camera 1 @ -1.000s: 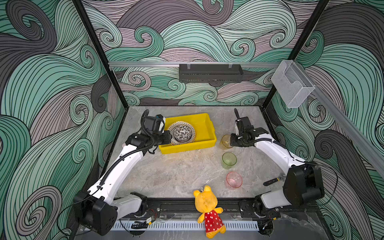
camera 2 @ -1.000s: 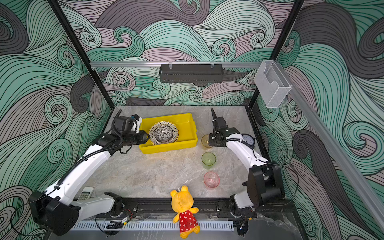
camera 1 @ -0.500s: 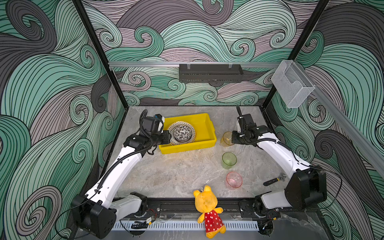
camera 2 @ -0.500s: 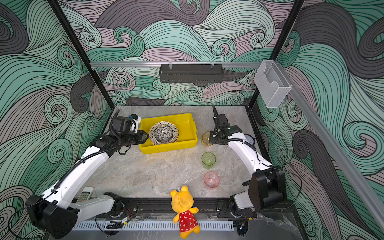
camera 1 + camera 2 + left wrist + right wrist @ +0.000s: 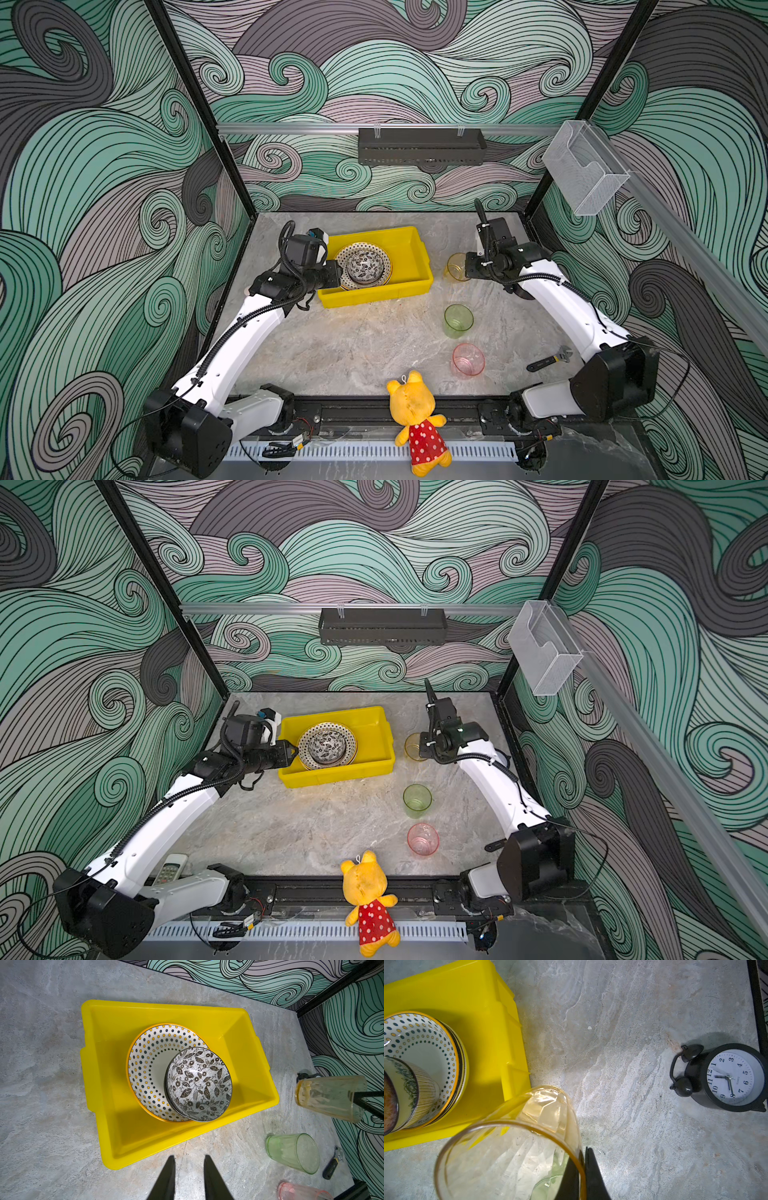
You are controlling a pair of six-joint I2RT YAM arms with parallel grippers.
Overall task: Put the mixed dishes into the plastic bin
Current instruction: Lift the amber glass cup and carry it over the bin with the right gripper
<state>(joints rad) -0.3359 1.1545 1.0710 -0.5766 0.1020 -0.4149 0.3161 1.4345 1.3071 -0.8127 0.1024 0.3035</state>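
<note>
The yellow plastic bin (image 5: 411, 249) (image 5: 374, 739) holds a dotted-rim plate (image 5: 149, 1057) stacked on other plates, with a black-white leafy bowl (image 5: 199, 1084) on top. My left gripper (image 5: 188, 1159) (image 5: 334, 272) hovers open and empty at the bin's left end. To the right of the bin, my right gripper (image 5: 583, 1153) (image 5: 467, 268) is shut on the wall of the amber cup (image 5: 529, 1136) (image 5: 457, 267), which is tilted. A green cup (image 5: 458, 320) and a pink cup (image 5: 468, 359) stand on the table nearer the front.
A black alarm clock (image 5: 729, 1078) lies behind the right arm. A small wrench (image 5: 548, 359) lies at the front right, a yellow plush bear (image 5: 415, 415) on the front rail, and a remote (image 5: 168, 866) under the left arm. A black rack (image 5: 419, 145) and a clear box (image 5: 586, 166) hang on the walls.
My right gripper has carried the amber cup a little up. The left arm has barely moved.
</note>
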